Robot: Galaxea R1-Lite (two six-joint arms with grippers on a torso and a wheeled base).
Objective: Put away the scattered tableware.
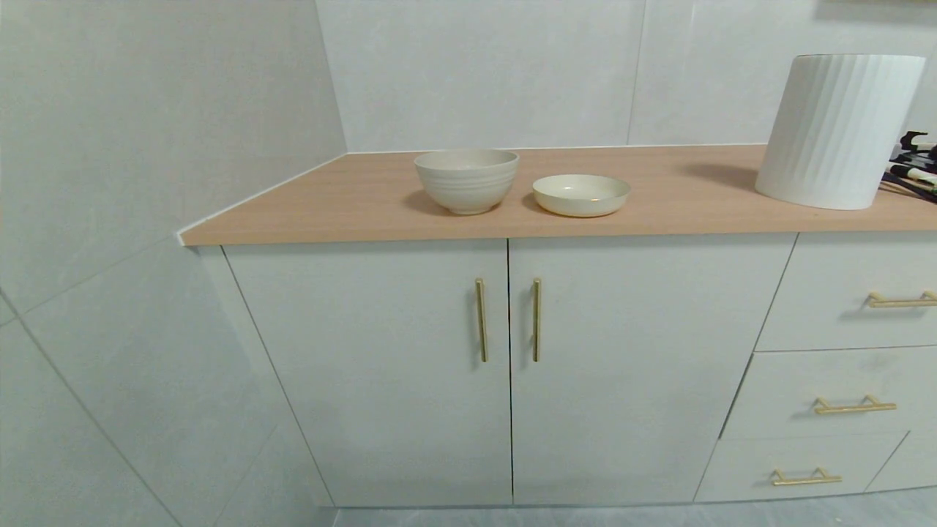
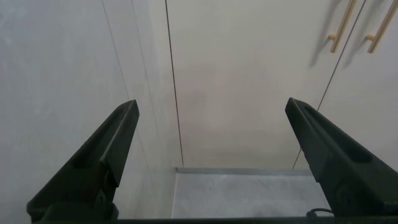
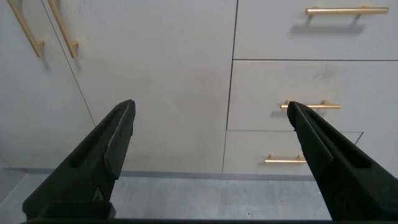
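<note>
A deep cream ribbed bowl (image 1: 467,180) stands on the wooden countertop (image 1: 351,205), with a shallow cream dish (image 1: 581,195) just to its right. Below them are two shut cabinet doors with gold handles (image 1: 481,319) (image 1: 536,319). My left gripper (image 2: 211,118) hangs low and open before the left door, near the floor. My right gripper (image 3: 211,118) is also open, low in front of the right door and the drawers, holding nothing.
A tall white ribbed container (image 1: 839,130) stands at the counter's right, with dark utensils (image 1: 911,170) behind it. Three drawers with gold pulls (image 1: 902,299) sit right of the doors. A tiled wall (image 1: 110,219) closes in the left side.
</note>
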